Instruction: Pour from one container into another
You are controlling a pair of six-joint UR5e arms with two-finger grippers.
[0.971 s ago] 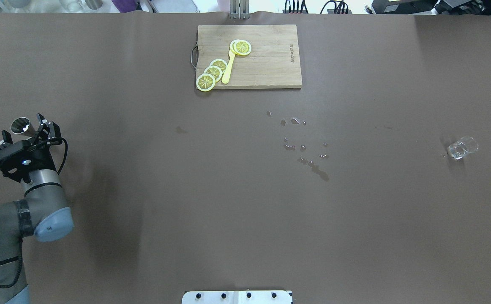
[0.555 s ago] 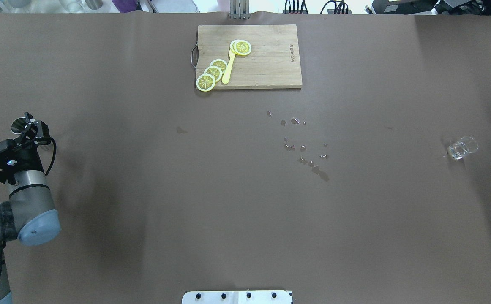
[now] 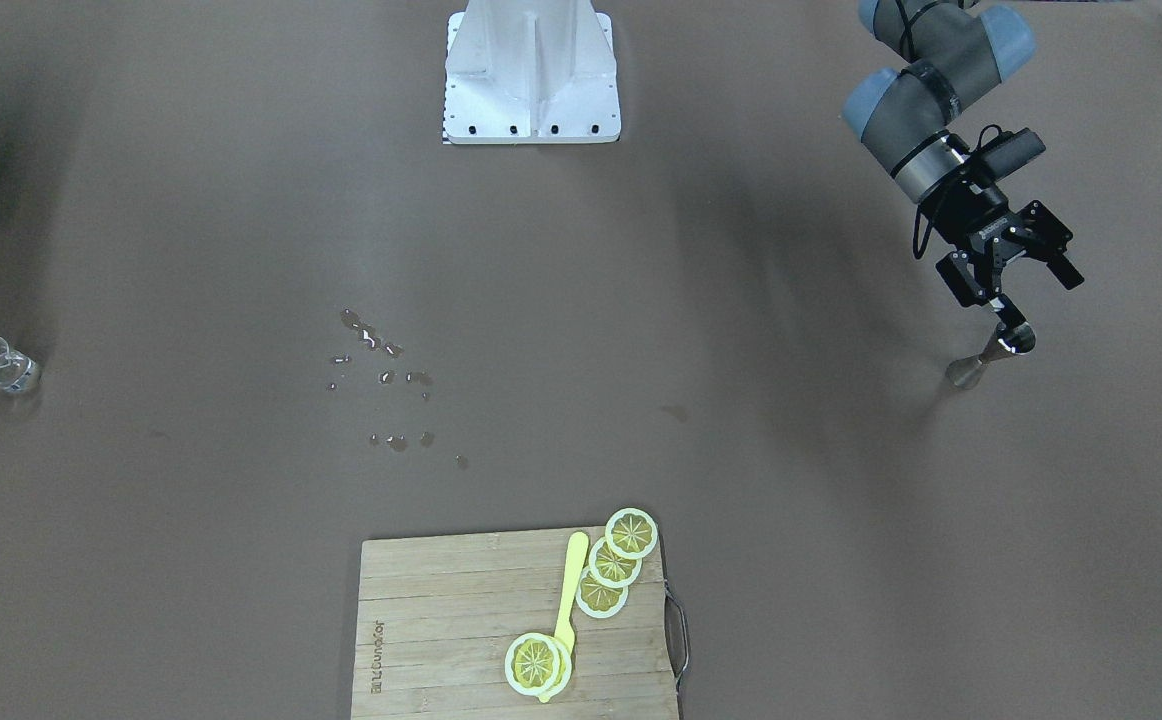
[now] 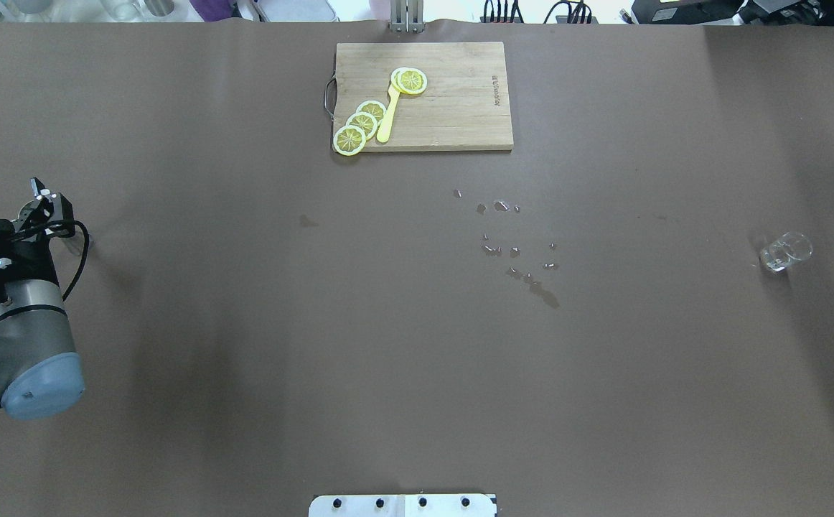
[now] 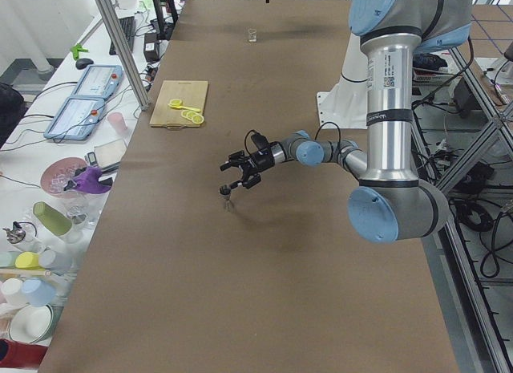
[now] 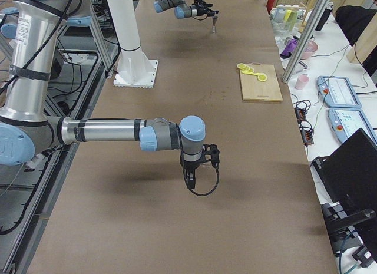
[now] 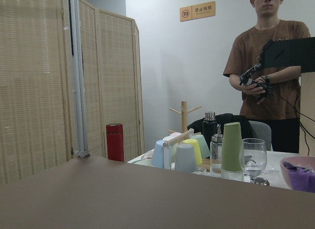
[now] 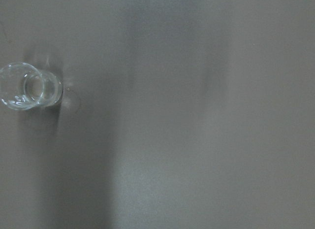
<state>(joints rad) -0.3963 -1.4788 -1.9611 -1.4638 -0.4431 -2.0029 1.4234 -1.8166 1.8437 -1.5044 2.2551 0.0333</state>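
A small steel jigger stands upright near the table's left end, also seen in the side view; from overhead the jigger is mostly hidden. My left gripper hangs just above it, open, fingers spread wide, holding nothing. From overhead the left gripper points forward. A clear glass stands far to the right, and the right wrist camera looks down on the glass. My right gripper hovers above it; it is open.
A wooden cutting board with lemon slices and a yellow spoon lies at the far middle. Spilled droplets dot the table's centre. The robot's base plate sits at the near edge. A side table with cups lies beyond the far edge.
My left arm has risen, carrying the open gripper higher above the jigger, which stays in place. The glass has not moved.
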